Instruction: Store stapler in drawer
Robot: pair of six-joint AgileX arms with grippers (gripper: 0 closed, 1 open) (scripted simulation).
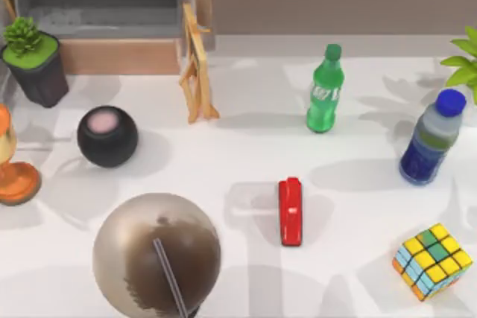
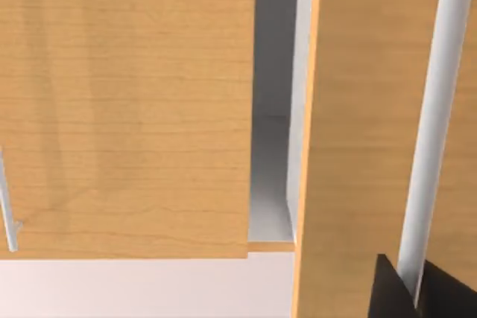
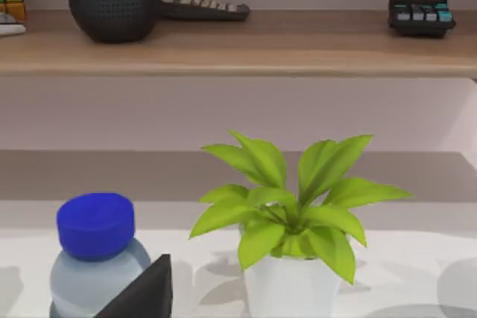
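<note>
The red stapler (image 1: 291, 211) lies flat on the white table just right of centre, its long side running front to back, with nothing touching it. The drawer (image 1: 119, 56) is at the back left, pulled open, its grey inside showing behind the light wooden front panel. In the left wrist view, a dark part of my left gripper (image 2: 410, 292) sits against wooden panels and a white bar (image 2: 436, 124). In the right wrist view, a dark part of my right gripper (image 3: 141, 292) is close to a blue-capped bottle (image 3: 95, 247) and a leafy plant (image 3: 287, 221).
A green soda bottle (image 1: 324, 88) stands behind the stapler. To the right are the blue-capped bottle (image 1: 431, 138) and a colour cube (image 1: 432, 260). A black round speaker (image 1: 107, 136), potted plant (image 1: 33, 57), wooden stand (image 1: 196, 65) and large shiny dome (image 1: 156, 255) occupy the left.
</note>
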